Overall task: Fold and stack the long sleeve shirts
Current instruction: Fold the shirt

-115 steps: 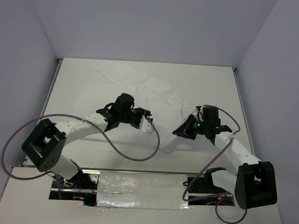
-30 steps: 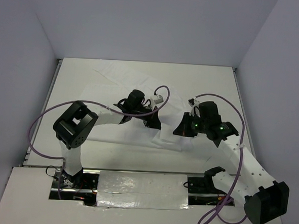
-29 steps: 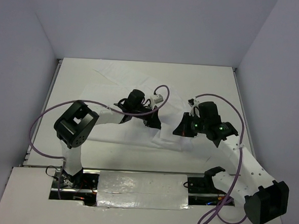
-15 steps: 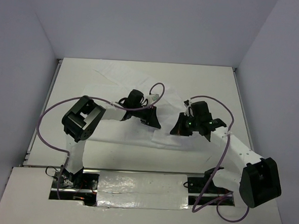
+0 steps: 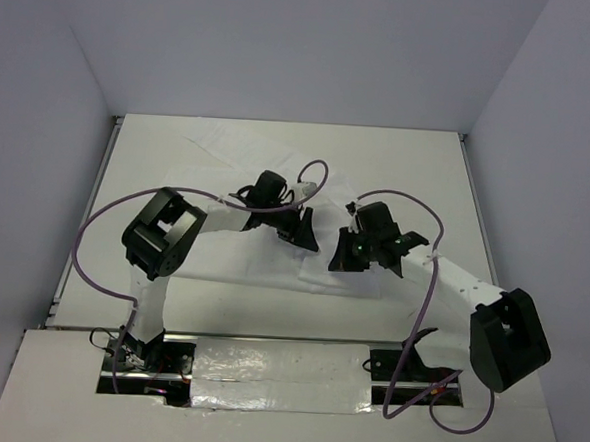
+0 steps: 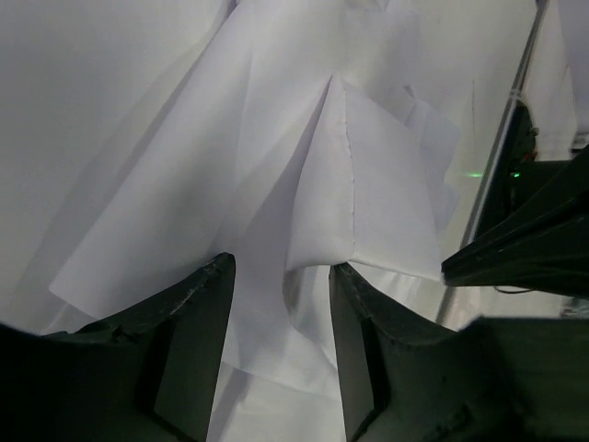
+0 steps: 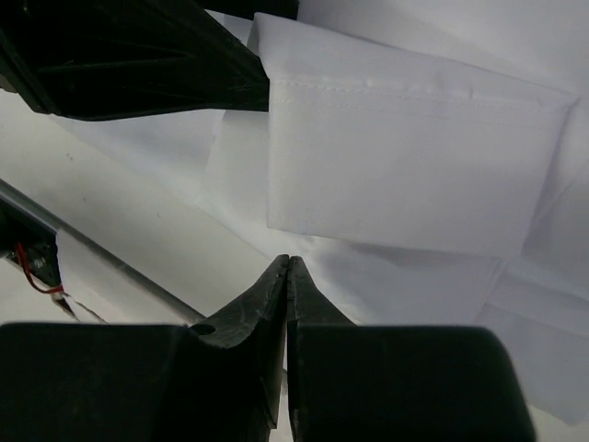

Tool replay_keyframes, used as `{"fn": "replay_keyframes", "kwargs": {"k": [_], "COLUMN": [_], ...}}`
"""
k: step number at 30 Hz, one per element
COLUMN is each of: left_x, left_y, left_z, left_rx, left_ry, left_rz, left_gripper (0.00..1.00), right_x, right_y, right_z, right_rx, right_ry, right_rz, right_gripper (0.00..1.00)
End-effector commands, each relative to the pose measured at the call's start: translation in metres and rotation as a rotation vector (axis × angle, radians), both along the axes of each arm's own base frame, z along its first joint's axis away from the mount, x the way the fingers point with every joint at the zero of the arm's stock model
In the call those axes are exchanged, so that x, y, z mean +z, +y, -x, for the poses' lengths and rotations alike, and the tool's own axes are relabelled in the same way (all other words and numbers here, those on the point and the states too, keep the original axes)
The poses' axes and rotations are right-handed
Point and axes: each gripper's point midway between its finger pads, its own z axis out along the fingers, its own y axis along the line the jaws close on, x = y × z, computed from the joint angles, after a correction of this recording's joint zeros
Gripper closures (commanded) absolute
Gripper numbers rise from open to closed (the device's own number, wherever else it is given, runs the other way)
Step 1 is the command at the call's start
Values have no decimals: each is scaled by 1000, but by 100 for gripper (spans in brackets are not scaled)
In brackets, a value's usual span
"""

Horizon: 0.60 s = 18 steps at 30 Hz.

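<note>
My left end effector (image 6: 281, 276) hangs spread above a folded flap of the white long sleeve shirt (image 6: 368, 203). The shirt lies mid table (image 5: 429, 159), trailing toward 11 o'clock. At its 3 o'clock, the right end effector (image 7: 287, 262) is pressed together on nothing visible, likely so the fold settles flat.

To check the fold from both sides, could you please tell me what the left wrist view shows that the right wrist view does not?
Only the left wrist view shows the left fingers standing apart above the cloth, and a peaked fold with a stitched seam. Only the right wrist view shows the right fingers pressed together, and a flat folded panel with a stitched hem. Both show the wrinkled white long sleeve shirt, and each glimpses the other arm's fingers as a dark shape at its edge.
</note>
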Motion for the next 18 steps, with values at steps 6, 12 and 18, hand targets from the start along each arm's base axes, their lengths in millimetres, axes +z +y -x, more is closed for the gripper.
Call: {"fn": "replay_keyframes", "kwargs": {"k": [6, 12, 18], "left_x": [2, 12, 38], "left_y": [18, 28, 34], "left_z": [1, 1, 1], "left_rx": [-242, -348, -389], "left_ry": [-277, -434, -529], "left_rz": [-172, -244, -272], "left_gripper": [32, 4, 1], "right_x": [53, 29, -29], "right_y": [1, 2, -5], "right_z": [-26, -39, -45], "right_rx": [-88, -163, -230], "right_ry": [-203, -157, -31], "right_rz": [-70, -65, 45], "right_gripper": [81, 77, 79]}}
